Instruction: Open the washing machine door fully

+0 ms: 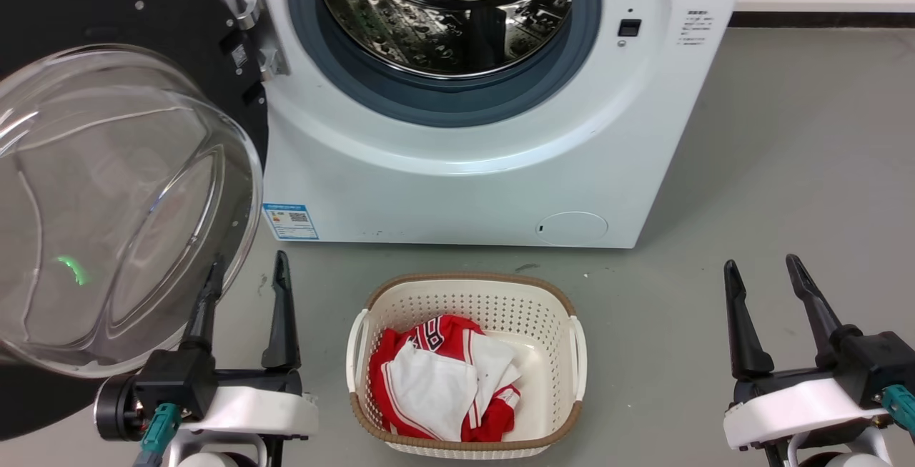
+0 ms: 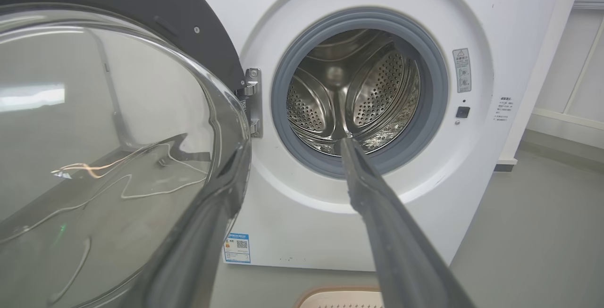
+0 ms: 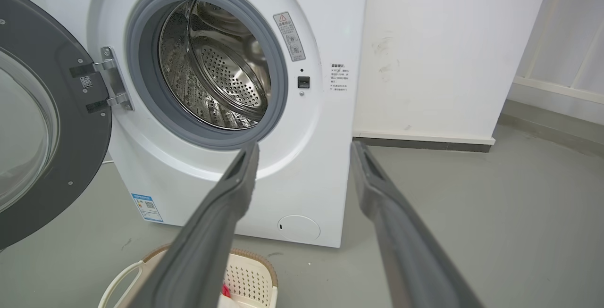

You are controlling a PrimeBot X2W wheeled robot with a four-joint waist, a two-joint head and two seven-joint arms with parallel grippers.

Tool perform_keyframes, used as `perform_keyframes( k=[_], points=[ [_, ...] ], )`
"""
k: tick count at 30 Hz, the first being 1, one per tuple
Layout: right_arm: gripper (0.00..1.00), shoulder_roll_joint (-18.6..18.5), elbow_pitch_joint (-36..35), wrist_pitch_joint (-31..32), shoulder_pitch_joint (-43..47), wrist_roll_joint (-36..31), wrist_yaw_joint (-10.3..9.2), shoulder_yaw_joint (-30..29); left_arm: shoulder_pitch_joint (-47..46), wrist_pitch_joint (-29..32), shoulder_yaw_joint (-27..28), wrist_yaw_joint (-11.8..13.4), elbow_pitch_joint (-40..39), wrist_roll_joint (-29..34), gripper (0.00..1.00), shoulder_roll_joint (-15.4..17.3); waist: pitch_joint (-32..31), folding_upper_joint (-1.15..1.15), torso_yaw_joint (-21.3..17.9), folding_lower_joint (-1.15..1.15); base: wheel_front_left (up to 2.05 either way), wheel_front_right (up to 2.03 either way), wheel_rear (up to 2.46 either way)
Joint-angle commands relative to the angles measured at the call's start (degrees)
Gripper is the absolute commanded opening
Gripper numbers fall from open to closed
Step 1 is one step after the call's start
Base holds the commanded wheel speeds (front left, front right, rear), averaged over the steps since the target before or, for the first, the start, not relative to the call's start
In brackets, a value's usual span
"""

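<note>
Widely swung open on its hinge (image 1: 254, 31): washing machine door (image 1: 121, 188).
Left gripper (image 1: 248, 263) just beside it, right gripper (image 1: 761, 264) well apart, both spread, empty.

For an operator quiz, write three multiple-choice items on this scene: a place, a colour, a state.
1. Where is the laundry basket? A on a shelf; B on the floor before the washer; C on top of it.
2. The clothing in the basket is: A red and white; B blue; C green.
3. The washing machine door is: A shut; B open; C missing.
Key: B, it sits on the floor below the washer's front; A, red cloth with white panels; B, swung aside off the opening.
</note>
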Motion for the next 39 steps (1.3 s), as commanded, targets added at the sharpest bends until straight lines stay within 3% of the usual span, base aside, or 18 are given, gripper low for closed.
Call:
perform_keyframes(
  k=[1, 15, 36, 37, 39],
  points=[
    [1.0, 0.1, -0.6, 0.2, -0.8, -0.5, -0.04, 0.1, -0.7, -0.1, -0.4, -0.1, 0.3, 0.5, 1.0, 0.0, -0.1, 0.0, -1.0, 0.0, 0.0, 0.0, 0.0],
    [1.0, 0.1, -1.1, 1.0, 0.6, -0.3, -0.04, 0.6, 0.0, -0.1, -0.9, 1.3, 0.6, 1.7, 1.0, -0.2, -0.3, 0.0, -2.7, 0.0, 0.0, 0.0, 0.0],
    [1.0, 0.1, -0.5, 1.1, 0.5, 0.5, -0.04, 0.7, -0.5, -0.1, -0.5, 0.8, 1.4, 1.7, 1.0, -0.3, -0.4, 0.0, -2.6, 0.0, 0.0, 0.0, 0.0],
    [0.0, 0.0, -0.6, 1.1, 0.5, 0.4, 0.0, 0.7, -0.6, 0.0, -0.5, 1.0, 1.4, 1.9, 0.0, -0.2, -0.4, 0.0, -2.6, 0.0, 0.0, 0.0, 0.0],
    [0.0, 0.0, 0.3, 1.1, 0.8, 0.6, 0.01, 0.8, -0.4, 0.1, -0.5, 1.0, 2.4, 1.8, 0.0, -0.3, -0.4, 0.0, -2.6, 0.0, 0.0, 0.0, 0.0]
  ],
)
